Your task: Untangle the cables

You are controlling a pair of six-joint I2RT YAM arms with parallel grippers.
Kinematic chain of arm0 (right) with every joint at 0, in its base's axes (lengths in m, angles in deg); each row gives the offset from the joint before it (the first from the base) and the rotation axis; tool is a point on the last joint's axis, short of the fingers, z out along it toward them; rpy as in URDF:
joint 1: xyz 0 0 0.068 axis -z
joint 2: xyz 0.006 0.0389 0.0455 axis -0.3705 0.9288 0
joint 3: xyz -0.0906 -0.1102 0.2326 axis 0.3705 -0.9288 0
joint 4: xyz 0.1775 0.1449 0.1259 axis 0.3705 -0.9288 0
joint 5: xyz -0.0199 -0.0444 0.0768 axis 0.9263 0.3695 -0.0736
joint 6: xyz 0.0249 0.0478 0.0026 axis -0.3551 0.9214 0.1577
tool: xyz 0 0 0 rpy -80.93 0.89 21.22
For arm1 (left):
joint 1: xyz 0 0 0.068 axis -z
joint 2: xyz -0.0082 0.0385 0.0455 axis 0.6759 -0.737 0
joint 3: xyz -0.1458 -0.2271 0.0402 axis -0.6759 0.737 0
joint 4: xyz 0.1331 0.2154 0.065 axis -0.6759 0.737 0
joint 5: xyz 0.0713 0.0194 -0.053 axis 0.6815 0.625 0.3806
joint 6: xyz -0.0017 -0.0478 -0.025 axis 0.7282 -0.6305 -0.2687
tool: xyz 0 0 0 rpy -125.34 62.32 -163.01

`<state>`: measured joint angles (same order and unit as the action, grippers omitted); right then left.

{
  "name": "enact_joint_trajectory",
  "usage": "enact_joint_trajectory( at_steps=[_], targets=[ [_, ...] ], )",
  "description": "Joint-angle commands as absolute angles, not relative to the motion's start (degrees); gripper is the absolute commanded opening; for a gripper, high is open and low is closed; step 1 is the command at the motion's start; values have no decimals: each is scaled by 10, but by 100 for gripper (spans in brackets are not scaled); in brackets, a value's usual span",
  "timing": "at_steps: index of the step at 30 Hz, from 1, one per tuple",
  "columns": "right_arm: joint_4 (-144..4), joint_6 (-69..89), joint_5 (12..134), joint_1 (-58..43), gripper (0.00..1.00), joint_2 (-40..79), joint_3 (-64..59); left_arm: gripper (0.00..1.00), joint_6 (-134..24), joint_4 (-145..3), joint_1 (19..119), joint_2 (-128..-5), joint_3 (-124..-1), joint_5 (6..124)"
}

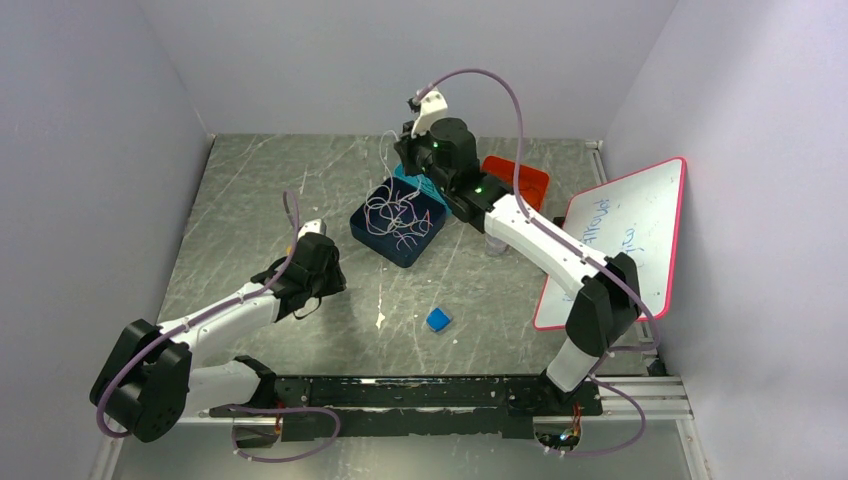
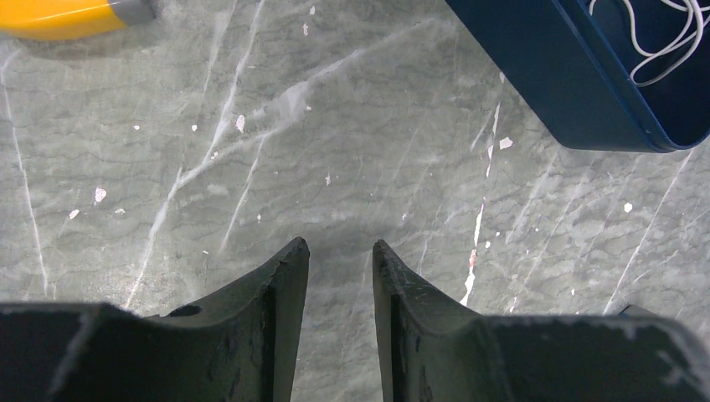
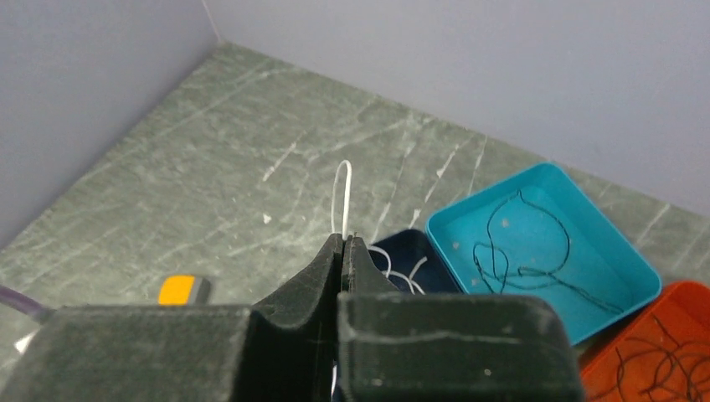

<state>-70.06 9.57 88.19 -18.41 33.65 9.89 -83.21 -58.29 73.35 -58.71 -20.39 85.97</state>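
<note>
While tight on a white cable (image 3: 342, 188), right tool (image 3: 346, 243) above tray (image 1: 398, 256); left tool (image 2: 339, 260) ajar, empty, near its edge

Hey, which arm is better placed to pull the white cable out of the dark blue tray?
Right, most likely. The right gripper is shut on the white cable, high above the dark blue tray. The left gripper is open over bare table, holding nothing.
</note>
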Motion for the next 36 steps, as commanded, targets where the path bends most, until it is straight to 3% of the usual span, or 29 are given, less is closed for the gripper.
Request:
enact_joint_trajectory(
  at_steps=[1,12,36],
  targets=[
    [-687,106,912,-179,0,335,67,40,-826,-584,729,-581,-218,864],
    [-705,111,932,-169,0,336,30,39,-825,-595,729,-600,-222,854],
    [-624,110,843,-162,0,498,42,38,-821,-581,729,-595,-225,864]
  ],
)
